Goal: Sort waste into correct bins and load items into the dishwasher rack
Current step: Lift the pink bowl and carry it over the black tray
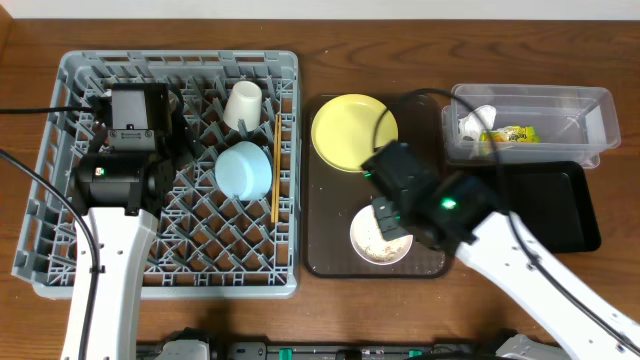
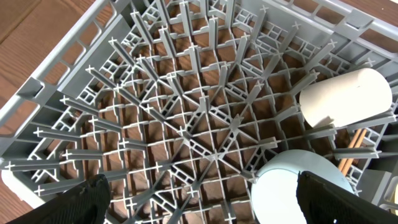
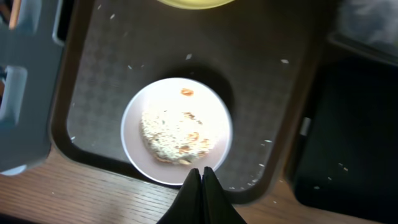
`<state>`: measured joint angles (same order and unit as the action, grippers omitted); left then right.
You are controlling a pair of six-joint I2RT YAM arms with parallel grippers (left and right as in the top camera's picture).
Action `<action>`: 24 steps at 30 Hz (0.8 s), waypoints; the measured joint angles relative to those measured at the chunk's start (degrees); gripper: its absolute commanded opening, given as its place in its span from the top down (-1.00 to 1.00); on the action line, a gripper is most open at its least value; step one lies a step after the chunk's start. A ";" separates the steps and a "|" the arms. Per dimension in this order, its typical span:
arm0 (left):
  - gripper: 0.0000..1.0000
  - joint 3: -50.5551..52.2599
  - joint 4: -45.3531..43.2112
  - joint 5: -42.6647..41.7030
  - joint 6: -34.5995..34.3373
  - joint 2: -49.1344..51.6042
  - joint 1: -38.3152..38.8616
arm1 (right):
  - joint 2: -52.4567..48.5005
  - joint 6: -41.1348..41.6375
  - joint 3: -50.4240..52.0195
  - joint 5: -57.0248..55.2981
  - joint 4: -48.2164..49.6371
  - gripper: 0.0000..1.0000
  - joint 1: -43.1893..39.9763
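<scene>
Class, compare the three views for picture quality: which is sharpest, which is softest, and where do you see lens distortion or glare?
Overhead: evenly lit and sharp, with no strong glare even on the glossy black tray. Left wrist: crisp, but the wide lens makes the pegs of the rack fan outward. Right wrist: the softest, with the small white bowl and its crumbs slightly blurred.

Robot lab bench, left arm (image 1: 105, 260), right arm (image 1: 540, 272) over wooden table (image 1: 312, 48), staged dishwasher rack (image 1: 180, 61), serving tray (image 1: 330, 222)
</scene>
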<state>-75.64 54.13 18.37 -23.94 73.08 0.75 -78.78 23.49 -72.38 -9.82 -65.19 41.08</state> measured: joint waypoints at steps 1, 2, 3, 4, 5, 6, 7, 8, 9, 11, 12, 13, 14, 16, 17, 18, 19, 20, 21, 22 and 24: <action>-0.93 0.00 0.00 0.00 0.00 0.02 0.00 | 0.96 0.02 0.00 0.20 -0.13 0.96 -0.90; -0.93 0.00 0.00 0.00 0.00 0.02 0.00 | 1.55 0.09 0.00 0.55 -0.15 0.94 -1.29; -0.93 0.00 0.00 0.00 0.00 0.00 0.00 | 2.01 0.17 0.00 0.92 -0.15 0.88 -1.42; -0.93 0.00 0.00 0.00 0.00 0.02 0.00 | 2.27 0.20 0.00 1.53 -0.13 0.79 -1.40; -0.93 0.00 0.00 0.00 0.00 0.00 0.00 | 2.34 0.24 0.00 2.14 -0.11 0.56 -1.33; -0.93 0.00 0.00 0.00 0.00 0.02 0.00 | 2.34 0.37 0.00 2.56 -0.04 0.21 -1.11; -0.93 0.00 0.00 0.00 0.00 0.00 0.00 | 2.29 0.70 0.00 2.67 0.09 -0.10 -1.05; -0.93 0.00 -0.02 0.00 0.00 0.00 0.00 | 2.27 0.42 0.02 3.06 0.50 -0.41 -0.85; -0.93 0.00 0.00 0.00 0.00 0.00 0.00 | 2.27 0.44 0.09 3.21 1.01 -0.72 -0.70; -0.93 0.00 0.00 0.00 0.00 0.02 0.00 | 2.14 0.46 0.61 4.02 2.89 -0.97 0.13; -0.93 0.00 0.00 0.00 0.00 0.00 0.00 | 1.90 0.44 1.03 4.44 3.67 -0.99 0.66; -0.93 0.00 0.00 0.00 0.00 0.00 0.00 | 1.51 0.46 1.66 5.25 4.85 -0.99 1.11; -0.93 0.00 0.00 0.00 0.00 0.02 0.00 | 1.07 0.46 2.14 5.79 5.64 -0.99 1.40; -0.93 0.00 0.00 0.00 0.00 0.00 0.00 | -0.11 0.50 3.89 7.39 8.66 -0.98 2.23; -0.93 0.00 0.00 0.00 0.00 0.00 0.00 | -1.07 0.59 5.09 8.52 10.49 -0.98 2.47; -0.93 0.00 0.00 0.00 0.00 0.00 0.00 | -1.68 0.61 5.81 9.40 11.52 -0.98 2.86; -0.93 0.00 0.00 0.00 0.00 0.02 0.00 | -2.23 0.63 6.69 9.94 12.83 -0.98 3.19; -0.92 0.00 0.00 0.00 0.00 0.00 0.00 | -2.93 0.63 7.54 10.54 13.88 -0.83 3.61; -0.93 0.00 -0.02 0.00 0.00 0.02 0.00 | -3.85 0.46 8.50 11.08 14.78 -0.68 4.17; -0.93 0.00 -0.02 0.00 0.00 0.00 0.00 | -4.66 0.57 9.14 11.58 15.23 -0.54 4.70; -0.93 0.00 0.00 0.00 0.00 0.00 0.00 | -6.86 0.83 10.34 12.20 15.89 -0.26 5.70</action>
<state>-75.64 54.13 18.37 -23.94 73.08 0.75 -85.65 24.32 -62.04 2.37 -49.30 46.78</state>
